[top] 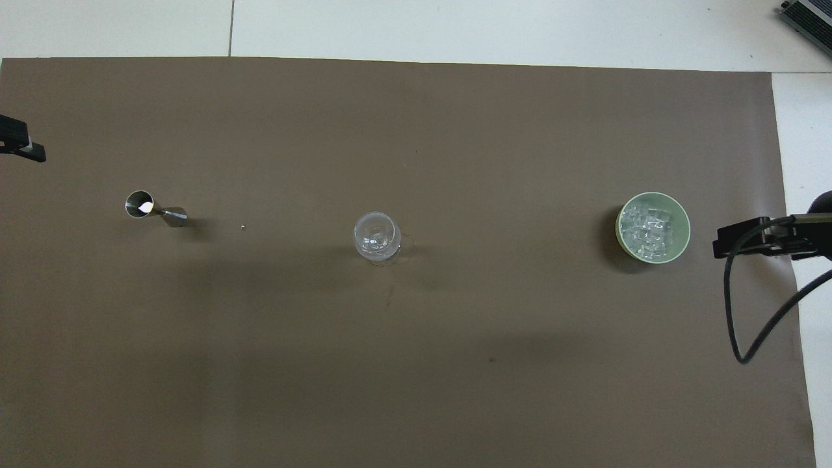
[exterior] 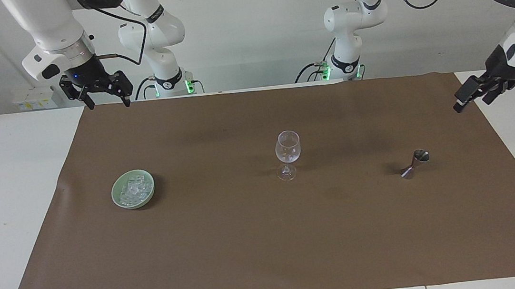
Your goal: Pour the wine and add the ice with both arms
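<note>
A clear stemmed glass [exterior: 288, 153] stands upright mid-mat, also in the overhead view [top: 376, 237]. A pale green bowl [exterior: 117, 200] toward the right arm's end holds several clear ice cubes [exterior: 134, 188]; bowl rim [top: 684, 221] and ice [top: 647, 227] show from overhead. A small steel jigger [exterior: 415, 163] stands toward the left arm's end, also seen from overhead [top: 155, 208]. My right gripper [exterior: 108, 102] hangs open and empty over the mat's edge at the right arm's end. My left gripper [exterior: 473, 101] hangs open and empty over the mat's edge at the left arm's end.
A brown mat [exterior: 267, 239] covers most of the white table [exterior: 8, 190]. A tiny speck [top: 242, 227] lies on the mat between jigger and glass. The right arm's black cable [top: 734, 312] loops over the mat's edge.
</note>
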Controlling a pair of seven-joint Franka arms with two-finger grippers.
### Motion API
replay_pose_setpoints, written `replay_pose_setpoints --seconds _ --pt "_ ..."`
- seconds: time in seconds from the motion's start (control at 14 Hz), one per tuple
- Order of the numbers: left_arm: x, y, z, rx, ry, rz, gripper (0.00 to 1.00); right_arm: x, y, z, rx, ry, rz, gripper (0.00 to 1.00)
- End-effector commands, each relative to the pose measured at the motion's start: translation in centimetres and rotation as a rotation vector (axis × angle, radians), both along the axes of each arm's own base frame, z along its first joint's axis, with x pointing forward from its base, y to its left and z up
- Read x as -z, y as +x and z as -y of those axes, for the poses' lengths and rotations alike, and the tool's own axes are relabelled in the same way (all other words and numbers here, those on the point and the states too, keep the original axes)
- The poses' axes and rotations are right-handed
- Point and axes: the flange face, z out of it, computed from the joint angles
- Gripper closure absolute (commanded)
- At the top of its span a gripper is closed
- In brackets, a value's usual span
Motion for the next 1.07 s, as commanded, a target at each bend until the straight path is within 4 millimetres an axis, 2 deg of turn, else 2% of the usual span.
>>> replay_pose_setpoints --seconds 0.0,0.07,0.21,0.36,0.57,0.78,0.93,1.0 --pt "1.8 1.5 -1.4 -0.169 -0.113 -0.059 0.00 -0.3 -0.4 0.1 -0.027 0.009 -0.004 0.00" --pt "2.0 1.7 -1.4 -0.238 -0.154 -0.069 0.00 -0.3 -0.4 0.2 -0.025 0.009 -0.004 0.00" --pt "3.7 2.3 -2.9 -0.382 -0.252 -0.117 0.00 -0.3 -0.4 0.1 -0.027 0.009 -0.004 0.00" --pt "5.5 2.5 -2.8 -0.488 -0.285 -0.164 0.00 -0.3 -0.4 0.1 -0.027 0.009 -0.004 0.00" --pt "8.0 2.3 -5.2 -0.745 -0.418 -0.250 0.00 -0.3 -0.4 0.1 -0.027 0.009 -0.004 0.00" --pt "11.8 3.0 -5.6 -0.924 -0.469 -0.357 0.00 -0.3 -0.4 0.2 -0.023 0.009 -0.004 0.00" --pt "14.4 3.3 -8.0 -1.029 -0.545 -0.421 0.00 -0.3 -0.4 0.1 -0.026 0.009 -0.004 0.00" --pt "15.6 3.3 -8.1 -1.066 -0.568 -0.441 0.00 -0.3 -0.4 0.1 -0.027 0.009 -0.004 0.00"
